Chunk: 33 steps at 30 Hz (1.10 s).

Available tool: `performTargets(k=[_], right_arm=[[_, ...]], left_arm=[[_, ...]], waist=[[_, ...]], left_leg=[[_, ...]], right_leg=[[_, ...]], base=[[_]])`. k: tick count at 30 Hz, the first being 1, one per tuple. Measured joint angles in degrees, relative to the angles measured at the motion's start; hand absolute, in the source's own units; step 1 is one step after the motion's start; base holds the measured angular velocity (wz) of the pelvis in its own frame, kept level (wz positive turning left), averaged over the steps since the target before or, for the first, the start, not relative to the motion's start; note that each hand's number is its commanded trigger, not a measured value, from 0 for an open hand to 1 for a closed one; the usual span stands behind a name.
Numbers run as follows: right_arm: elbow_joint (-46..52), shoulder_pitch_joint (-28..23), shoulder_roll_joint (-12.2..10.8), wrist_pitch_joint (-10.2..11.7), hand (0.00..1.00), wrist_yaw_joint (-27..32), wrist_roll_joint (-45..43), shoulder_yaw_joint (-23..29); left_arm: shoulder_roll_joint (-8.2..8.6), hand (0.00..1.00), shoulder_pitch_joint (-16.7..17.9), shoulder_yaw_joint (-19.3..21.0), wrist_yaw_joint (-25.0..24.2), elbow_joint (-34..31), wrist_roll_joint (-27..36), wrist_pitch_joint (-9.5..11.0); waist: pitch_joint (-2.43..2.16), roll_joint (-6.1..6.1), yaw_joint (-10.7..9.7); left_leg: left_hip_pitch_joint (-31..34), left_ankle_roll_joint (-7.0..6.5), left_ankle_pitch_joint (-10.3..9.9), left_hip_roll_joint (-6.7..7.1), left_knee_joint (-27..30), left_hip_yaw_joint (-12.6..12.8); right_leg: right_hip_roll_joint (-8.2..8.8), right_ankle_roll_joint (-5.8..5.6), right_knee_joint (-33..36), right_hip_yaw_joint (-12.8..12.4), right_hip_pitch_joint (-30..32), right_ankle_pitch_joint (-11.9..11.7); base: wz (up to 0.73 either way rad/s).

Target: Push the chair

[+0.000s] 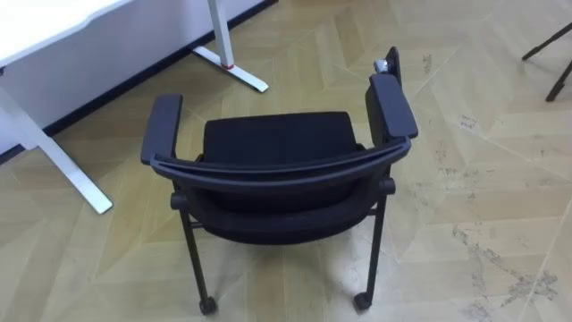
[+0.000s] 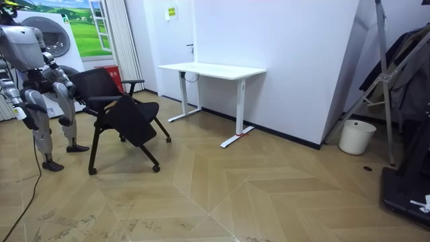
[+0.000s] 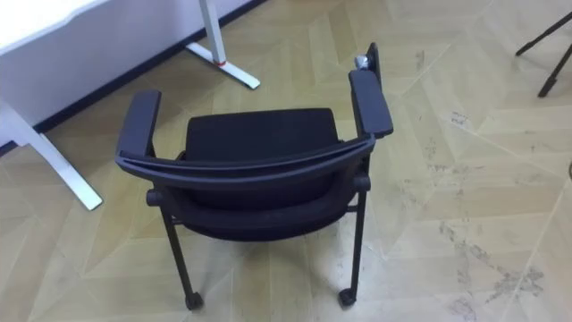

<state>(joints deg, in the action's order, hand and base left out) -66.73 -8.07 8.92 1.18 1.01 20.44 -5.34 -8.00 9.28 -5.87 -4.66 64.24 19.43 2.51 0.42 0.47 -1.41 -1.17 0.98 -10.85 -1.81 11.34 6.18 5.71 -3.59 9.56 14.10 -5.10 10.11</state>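
Note:
A black chair (image 1: 277, 143) with two armrests and small castors stands on the wooden floor right below me, its curved backrest (image 1: 281, 174) nearest and its seat pointing away. In the room view the chair (image 2: 117, 111) is at the room view's left, and I stand upright directly behind its backrest. My right hand (image 2: 19, 109) hangs low at my side, apart from the chair. My left hand (image 2: 67, 97) is down close to the rear of the backrest; whether it touches is unclear.
A white desk (image 1: 54, 27) on white legs (image 1: 231, 64) stands ahead and to the left of the chair, against the wall. Dark tripod legs (image 1: 554, 54) reach in at the upper right. A white bin (image 2: 356, 136) stands far off by the wall.

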Motion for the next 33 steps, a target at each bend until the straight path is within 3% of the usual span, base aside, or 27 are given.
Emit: performTargets(k=[8,21,27,33], right_arm=[[-0.07,0.14,-0.08,-0.02,0.0,-1.02,-0.27,1.66],[-2.12,-0.05,-0.43,-0.74,0.0,-0.74,2.11,2.94],[-2.6,-0.93,-0.68,-1.24,0.0,1.14,2.51,5.0],[-3.68,-1.13,-0.47,-1.6,0.0,3.28,1.18,8.45]], left_arm=[[0.12,0.0,-0.11,0.42,0.35,-0.1,-1.54,0.02],[0.23,0.0,0.48,1.68,0.79,-0.08,-1.46,0.02],[0.72,0.0,1.92,6.58,4.86,-0.11,-1.95,0.02],[0.15,0.0,2.91,12.77,12.97,-1.04,-15.71,-0.67]], waist=[[-0.06,0.2,0.07],[-0.16,-0.51,-0.32],[-0.27,-1.07,0.0],[-0.09,-0.56,0.19]], left_leg=[[-0.19,0.0,0.0,0.01,-0.11,0.02],[-0.08,0.0,0.0,0.06,-0.19,-0.02],[-1.58,0.02,-0.01,0.17,-0.95,0.06],[-3.23,0.04,-0.03,0.18,-1.57,0.0]], right_leg=[[0.0,-0.05,-0.08,-0.04,0.01,0.04],[0.02,-0.07,-0.24,0.08,-0.13,0.05],[0.02,-0.21,-0.94,0.14,-1.62,0.14],[-0.01,-0.23,-0.94,0.04,-2.98,0.15]], base=[[0.0],[0.0],[0.0],[0.0]])
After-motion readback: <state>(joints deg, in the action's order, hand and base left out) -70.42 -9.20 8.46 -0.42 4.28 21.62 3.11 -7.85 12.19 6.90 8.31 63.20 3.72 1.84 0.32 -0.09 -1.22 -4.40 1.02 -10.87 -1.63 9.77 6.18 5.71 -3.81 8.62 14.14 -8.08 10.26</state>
